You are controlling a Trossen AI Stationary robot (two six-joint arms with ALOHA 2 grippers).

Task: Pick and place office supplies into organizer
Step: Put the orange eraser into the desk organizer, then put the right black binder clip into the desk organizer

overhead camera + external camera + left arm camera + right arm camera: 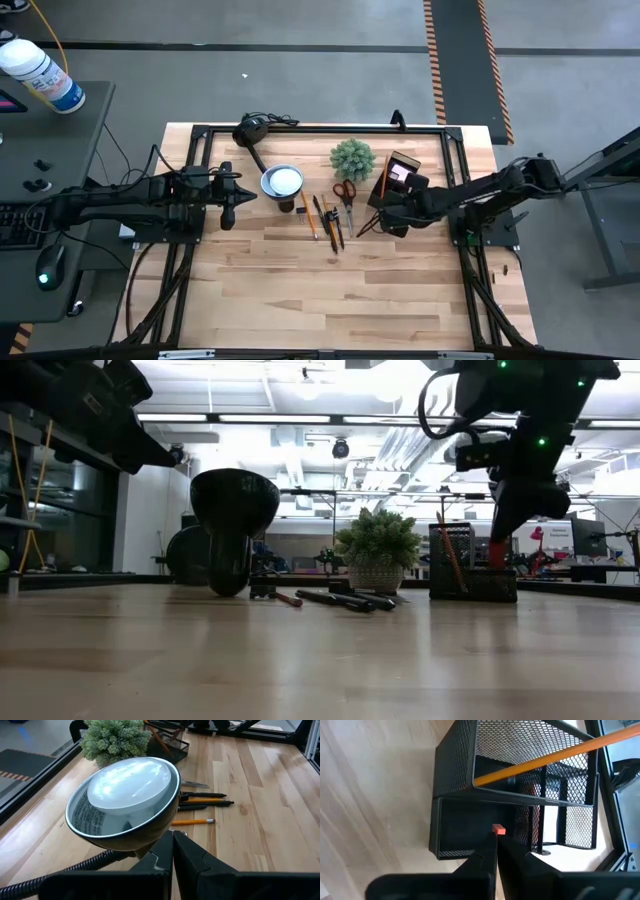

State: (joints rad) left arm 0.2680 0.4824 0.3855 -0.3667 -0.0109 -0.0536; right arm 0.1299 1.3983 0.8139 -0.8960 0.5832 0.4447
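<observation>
On the left of the worktop (300, 290), the left gripper (228, 197) waited with its jaws clenched on nothing, just left of the desk lamp (281, 181), whose white face pointed up. Right of the lamp, the loose supplies lay in a small group: the pencils and pens (325, 220) side by side, their long axes running mostly from far to near, and the red-handled scissors (346, 196) just right of them, handles toward the far side and blades toward the near side. The green plant (352, 157) stood just beyond the scissors.

Farther right stood the black mesh organizer (398, 172). One orange pencil (540, 760) was already inside its tall compartment, leaning at a slant with one end over the rim. The right gripper (496, 845) hung just over the low front compartment with its jaws pressed together on a small orange-red piece (498, 829); it was possibly an eraser or a small pad, but the view was too poor to be sure.

So I judged the task as only started: one pencil was in place, one small item was about to go in, and the scissors and the other pencils and pens were left on the worktop.
</observation>
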